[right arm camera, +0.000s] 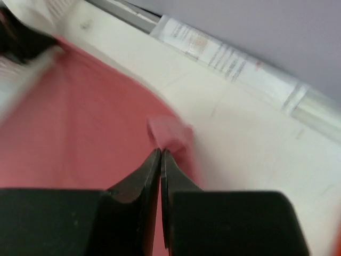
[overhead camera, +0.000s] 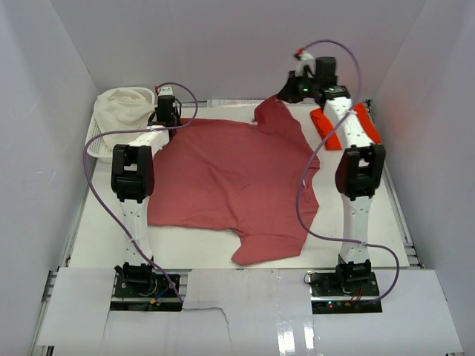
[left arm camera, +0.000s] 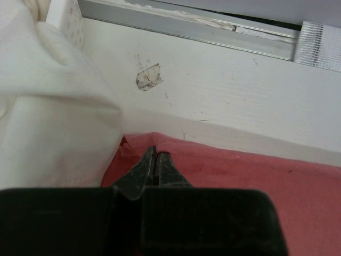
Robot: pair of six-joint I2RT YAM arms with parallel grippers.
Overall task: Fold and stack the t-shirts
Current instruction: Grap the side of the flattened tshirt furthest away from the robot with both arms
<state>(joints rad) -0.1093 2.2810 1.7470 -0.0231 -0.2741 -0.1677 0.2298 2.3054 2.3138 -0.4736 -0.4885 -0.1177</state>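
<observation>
Fabric of the large dusty rose-red t-shirt (overhead camera: 234, 182) is spread mostly flat across the middle of the table (overhead camera: 96, 237), with one sleeve trailed toward the near edge. Its far-left corner is pinched by the left gripper (left arm camera: 155, 154), whose fingers are pressed together on the hem just beside the white lattice basket (overhead camera: 96, 137). A cream cloth (overhead camera: 122, 107) is heaped in that basket and hangs over its rim next to the pinched corner. The far-right corner of the shirt is gathered into a peak and held raised off the table by the right gripper (right arm camera: 160, 153), its jaws closed tight on a small tuft of the cloth. The bright orange-red t-shirt (overhead camera: 326, 127) is seen at the far right of the table, partly hidden beneath the right arm and apart from the rose-red one.
</observation>
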